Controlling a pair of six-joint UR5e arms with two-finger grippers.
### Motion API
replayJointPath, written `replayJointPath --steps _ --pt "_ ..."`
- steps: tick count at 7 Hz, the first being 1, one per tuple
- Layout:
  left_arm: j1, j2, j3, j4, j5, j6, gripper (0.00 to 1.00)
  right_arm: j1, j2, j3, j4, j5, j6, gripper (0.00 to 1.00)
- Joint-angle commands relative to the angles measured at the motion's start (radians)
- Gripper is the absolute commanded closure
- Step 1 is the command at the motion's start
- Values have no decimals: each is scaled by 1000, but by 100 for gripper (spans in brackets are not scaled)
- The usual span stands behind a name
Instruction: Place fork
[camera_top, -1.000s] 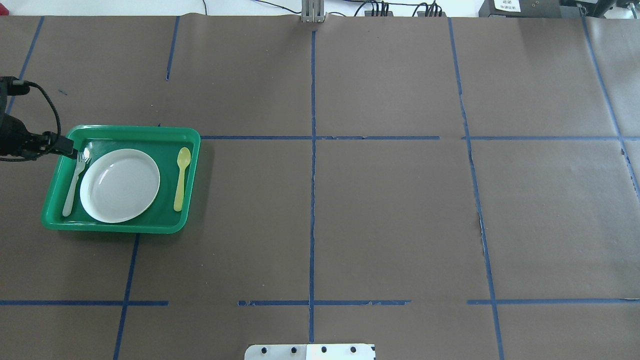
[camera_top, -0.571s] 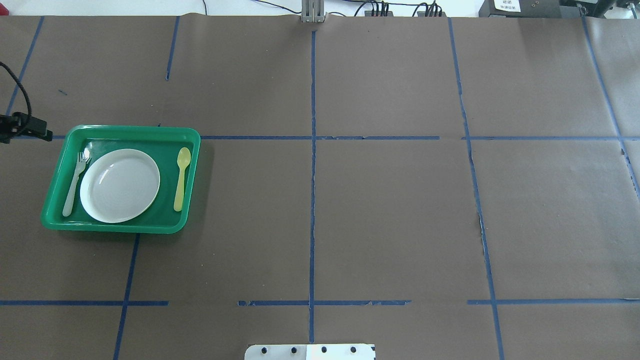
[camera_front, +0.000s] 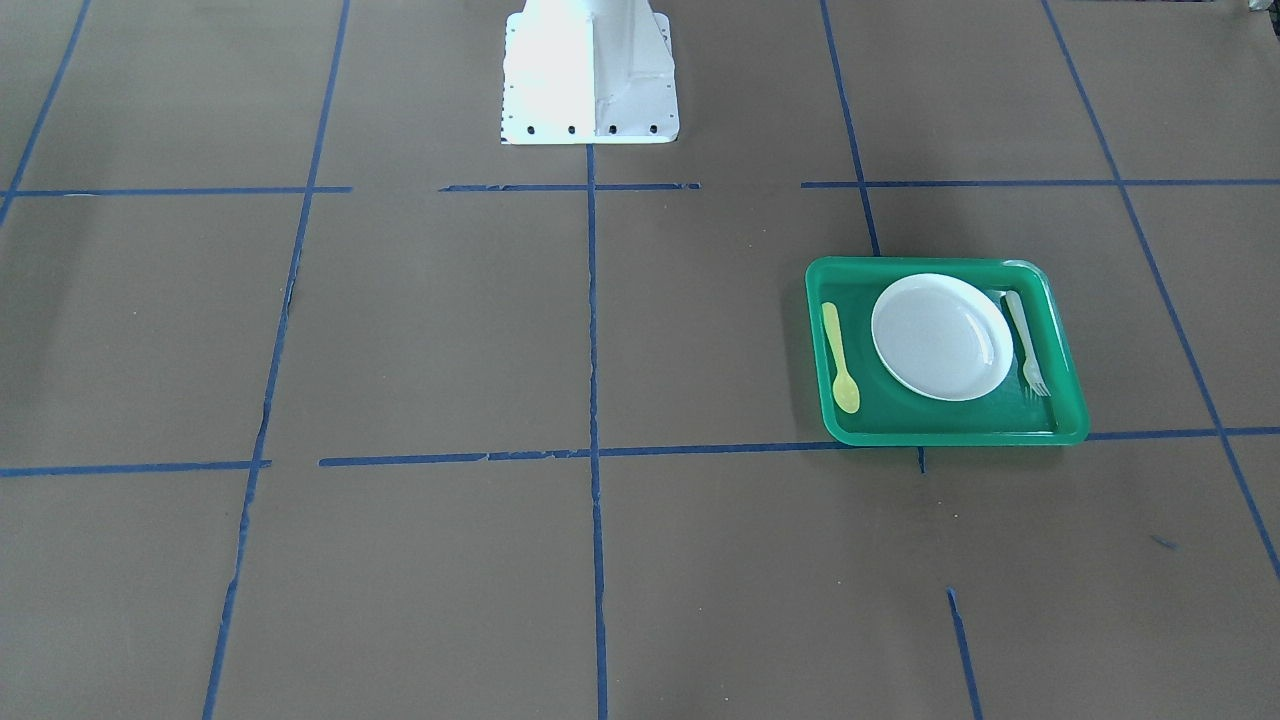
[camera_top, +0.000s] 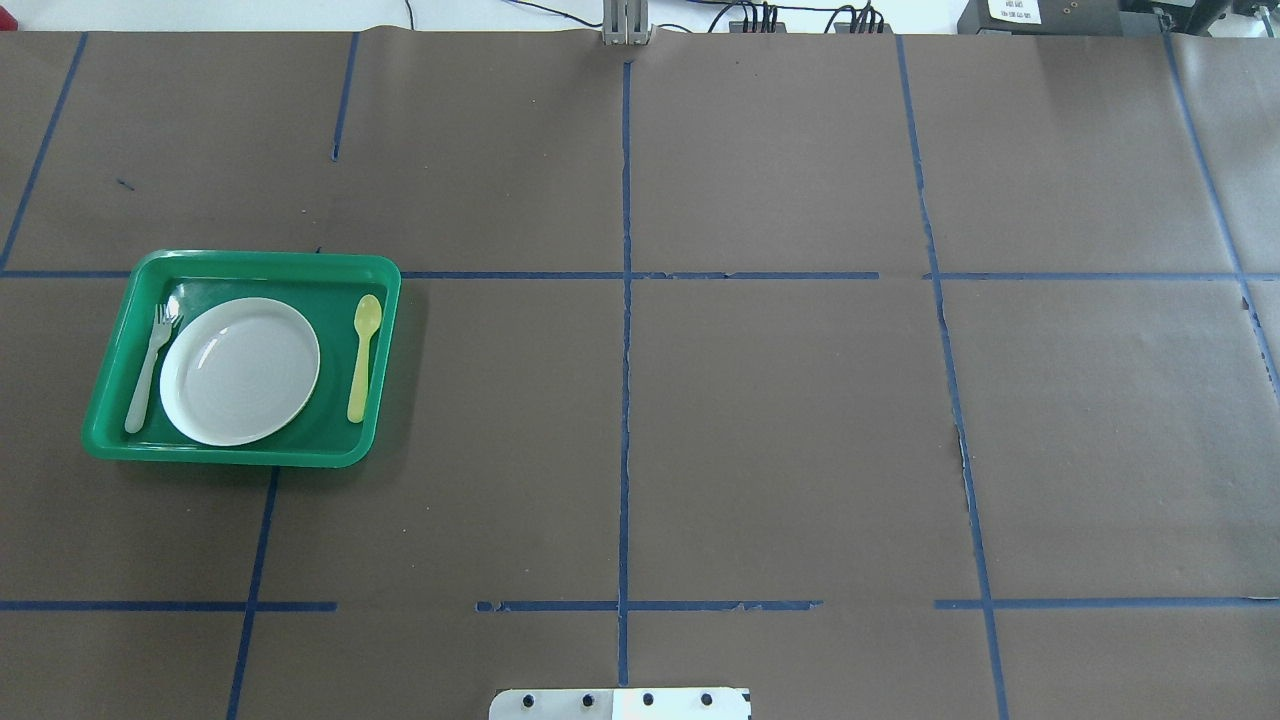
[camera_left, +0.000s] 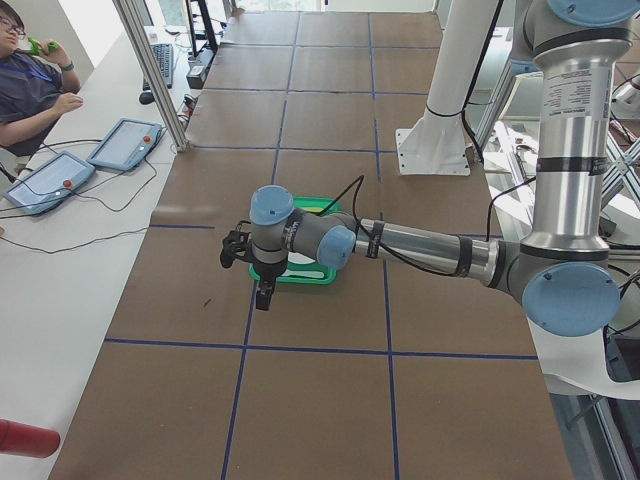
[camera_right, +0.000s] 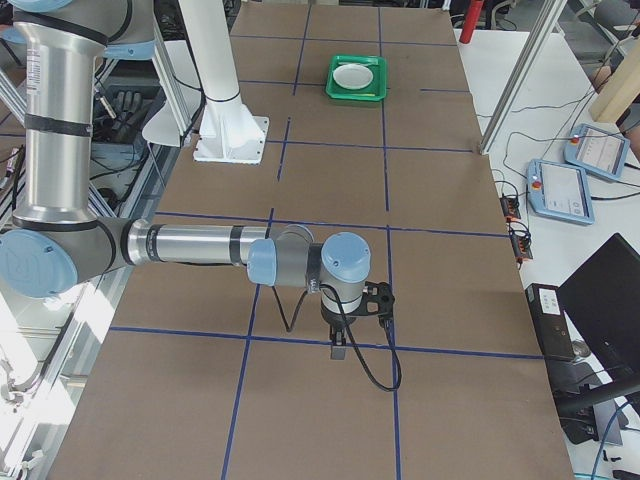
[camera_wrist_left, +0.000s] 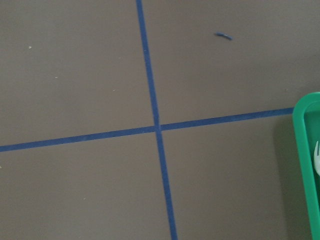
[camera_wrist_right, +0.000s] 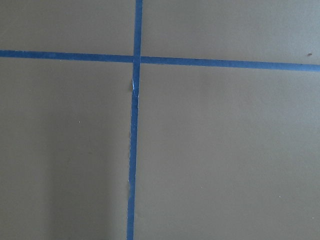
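Fork (camera_top: 150, 368) in tray (camera_top: 250, 458) at frame's left, beside plate (camera_top: 240, 372), left gripper (camera_left: 264, 296) near tray, right gripper (camera_right: 338, 350) well apart, finger spread we cannot tell.

**Right wrist: brown bench and a tape cross**

You see only the brown bench (camera_wrist_right: 225, 150), filling the whole frame. A blue tape line (camera_wrist_right: 225, 63) runs across near the top, dipping slightly toward the right. A second tape strip (camera_wrist_right: 131, 165) runs from top to bottom, left of centre, and crosses it. Just below the crossing, that strip has a pale nick (camera_wrist_right: 133, 88). A tiny dark speck (camera_wrist_right: 310, 54) sits near the right edge.
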Motion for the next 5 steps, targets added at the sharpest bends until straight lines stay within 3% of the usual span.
replayJointPath --steps 1,5 --pt "-21 15 9 34 -58 36 0 0 0 0 0 0 0 0" --pt "-20 25 52 29 -50 31 0 0 0 0 0 0 0 0"
